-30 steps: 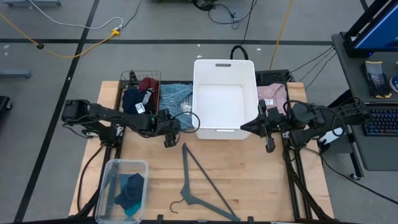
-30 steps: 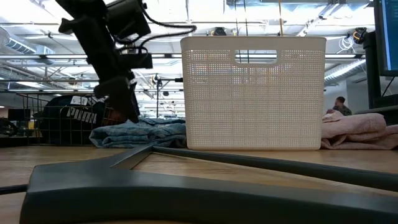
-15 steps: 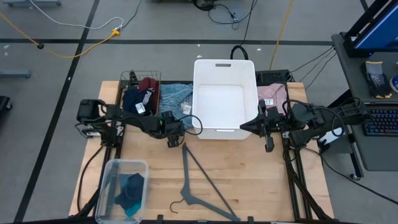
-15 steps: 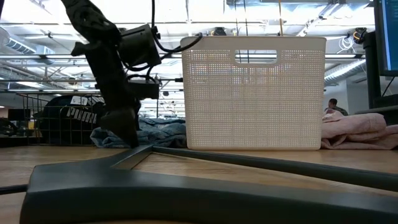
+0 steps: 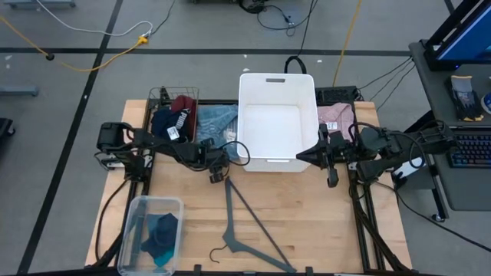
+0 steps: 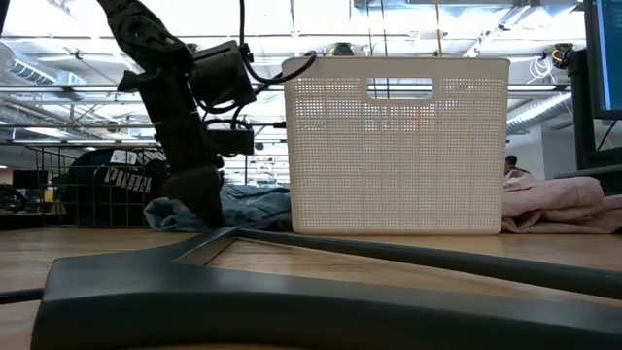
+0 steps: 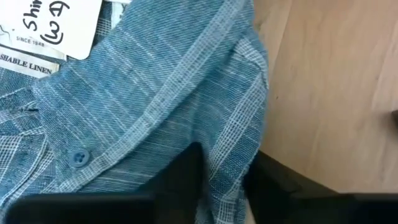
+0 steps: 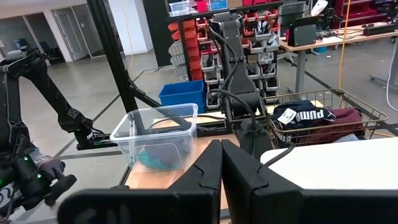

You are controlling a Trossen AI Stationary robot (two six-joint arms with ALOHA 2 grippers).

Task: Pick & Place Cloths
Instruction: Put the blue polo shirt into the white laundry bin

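Hanger [image 5: 249,226] (grey) lies near white bin [image 5: 275,123].

Hanger [image 5: 249,222] before bin [image 5: 276,123]

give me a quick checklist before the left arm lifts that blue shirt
1. Left gripper at the blue striped shirt edge: ok.
2. Fabric between the fingers: ok; firm grip: cannot tell.
3. White basket empty and ready: ok.
4. Right gripper shut, waiting by the basket's side: ok.
5. Grey hanger lies apart from the shirt: ok.
6. Paper tag free of snags: cannot tell.
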